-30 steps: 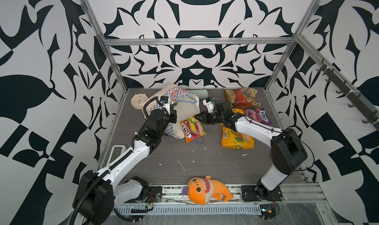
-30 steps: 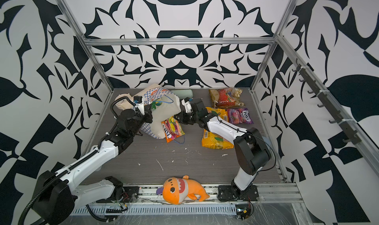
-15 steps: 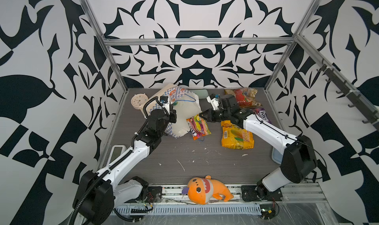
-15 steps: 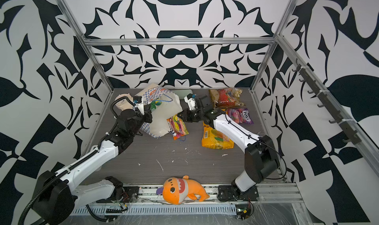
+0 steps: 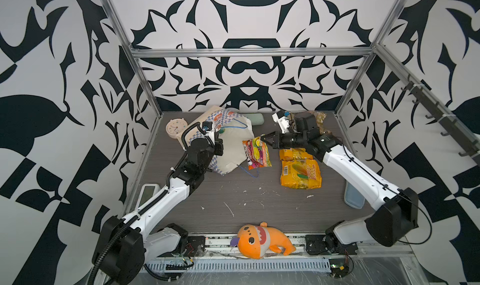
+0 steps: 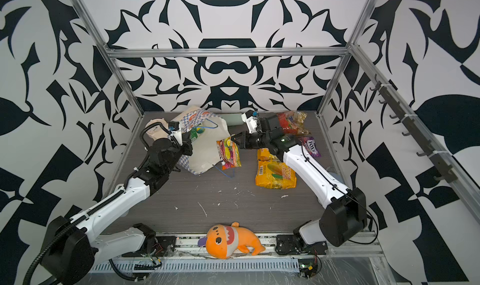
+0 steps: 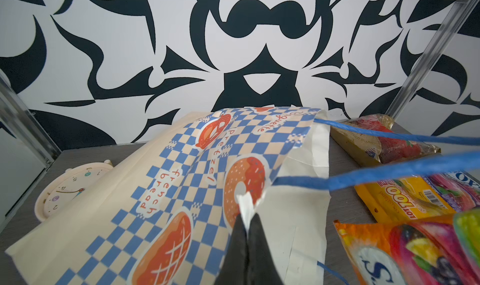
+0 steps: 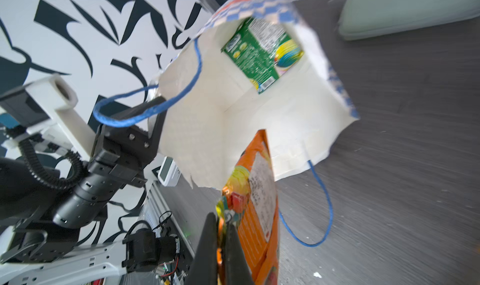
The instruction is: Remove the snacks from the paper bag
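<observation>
Your right tool (image 8: 220,216) is clenched on the top edge of the orange packet (image 5: 257,153), just outside the mouth of the paper bag (image 7: 181,166). Your left tool (image 7: 246,216) is pinching the bag's rim. I'd swing the packet clear of the blue handle cord (image 7: 389,172) and set it on bare tabletop (image 5: 259,200) by the yellow packets (image 5: 300,172). The green packet (image 8: 262,50) sits deep inside, so hold that mouth open.

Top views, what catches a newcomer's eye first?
The orange candy packet pinched in the right gripper, just outside the checkered paper bag near the back. The left gripper clamps the bag's rim, a green packet lies inside, and an orange plush toy sits at the front edge.
</observation>
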Controlling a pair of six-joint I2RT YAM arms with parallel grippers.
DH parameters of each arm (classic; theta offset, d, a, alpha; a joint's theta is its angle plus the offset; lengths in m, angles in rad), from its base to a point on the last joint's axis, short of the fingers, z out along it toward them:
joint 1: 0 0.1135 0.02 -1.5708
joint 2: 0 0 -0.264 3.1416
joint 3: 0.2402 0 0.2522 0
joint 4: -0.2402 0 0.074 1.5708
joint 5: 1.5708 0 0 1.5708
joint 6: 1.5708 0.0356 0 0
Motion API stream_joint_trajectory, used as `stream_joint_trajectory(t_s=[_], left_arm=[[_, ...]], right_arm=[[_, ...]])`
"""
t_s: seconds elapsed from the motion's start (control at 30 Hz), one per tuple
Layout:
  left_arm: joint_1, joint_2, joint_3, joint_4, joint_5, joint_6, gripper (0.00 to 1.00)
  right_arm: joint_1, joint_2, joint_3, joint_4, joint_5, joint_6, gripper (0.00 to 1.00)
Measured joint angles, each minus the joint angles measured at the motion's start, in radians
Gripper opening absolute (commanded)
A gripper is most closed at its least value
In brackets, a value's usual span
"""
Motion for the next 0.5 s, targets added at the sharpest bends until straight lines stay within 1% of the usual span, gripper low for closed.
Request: stream_joint_trajectory(t_s=[0.3,0.5], left_arm=[[0.0,0.001,0.0,0.002,0.0,0.0,0.0],[0.0,0.019,0.0,0.013,0.0,0.004,0.0]], right_arm=[[-0.049,0.02,-0.034,-0.076,0.052,-0.043,0.0],[-0.117,-0.016,-0.019,-0.163,0.08,-0.091,0.0]])
